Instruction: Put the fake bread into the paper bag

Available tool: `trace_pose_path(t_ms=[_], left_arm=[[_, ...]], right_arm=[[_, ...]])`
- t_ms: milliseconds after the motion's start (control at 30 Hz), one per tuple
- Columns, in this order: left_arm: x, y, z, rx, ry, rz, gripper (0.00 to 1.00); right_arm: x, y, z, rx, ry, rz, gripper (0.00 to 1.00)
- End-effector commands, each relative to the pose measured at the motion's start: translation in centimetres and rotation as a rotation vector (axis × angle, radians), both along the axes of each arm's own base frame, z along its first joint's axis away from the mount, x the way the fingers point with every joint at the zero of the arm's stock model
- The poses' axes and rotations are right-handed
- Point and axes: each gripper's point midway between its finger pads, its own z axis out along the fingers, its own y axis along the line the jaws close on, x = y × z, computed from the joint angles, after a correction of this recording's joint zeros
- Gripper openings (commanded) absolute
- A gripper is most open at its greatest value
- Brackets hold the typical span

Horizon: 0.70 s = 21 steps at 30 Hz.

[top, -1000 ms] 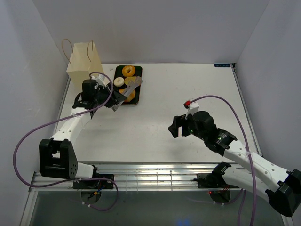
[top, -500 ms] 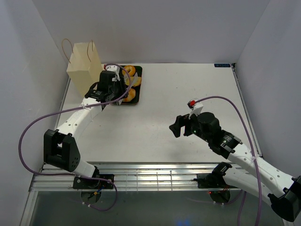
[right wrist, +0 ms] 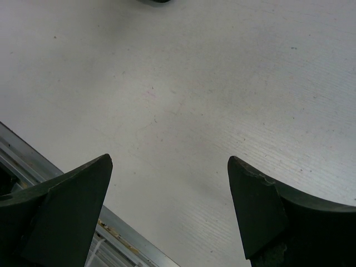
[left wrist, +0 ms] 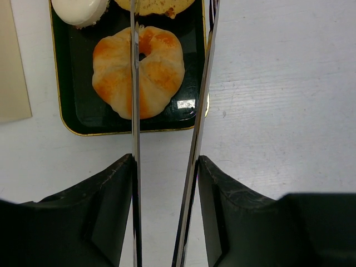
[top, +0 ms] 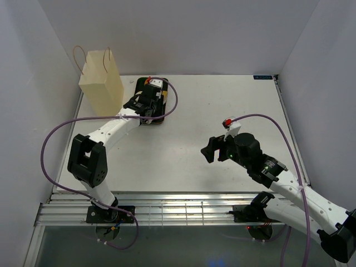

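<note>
Reach step: your left gripper [left wrist: 167, 111] hangs part-open, holding metal tongs, over the bun [left wrist: 138, 71] upper left; lower, then close.

The golden segmented bun [left wrist: 139, 71] lies flat in the near end of a black tray [left wrist: 67, 83], its lobes fanning round a small central hole. Beyond it, at the frame's top edge, sit the white ring [left wrist: 79, 10] and a tan piece [left wrist: 156, 5]. The cream paper bag [top: 102, 80] stands upright left of the tray, handles up.
</note>
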Motion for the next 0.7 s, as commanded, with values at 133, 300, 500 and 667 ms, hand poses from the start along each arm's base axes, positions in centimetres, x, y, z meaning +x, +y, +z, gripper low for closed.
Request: trace_pose_path(t_ms=[133, 300, 500, 667], left_arm=[[1.7, -1.4, 1.9, 0.098, -0.078, -0.005, 0.58], [2.4, -1.8, 1.4, 0.123, -0.077, -0.006, 0.58], [3.1, -1.6, 0.5, 0.165, -0.075, 0.008, 0.58], [3.5, -1.8, 0.0, 0.170, -0.072, 0.002, 0.56]], right_arm=[[0.3, -0.5, 1.0, 0.019, -0.034, -0.022, 0.90], [0.3, -0.6, 1.1, 0.021, -0.039, -0.025, 0.90], [0.3, -0.6, 0.9, 0.013, -0.037, -0.026, 0.90], [0.3, -0.7, 0.8, 0.009, -0.034, -0.027, 0.90]])
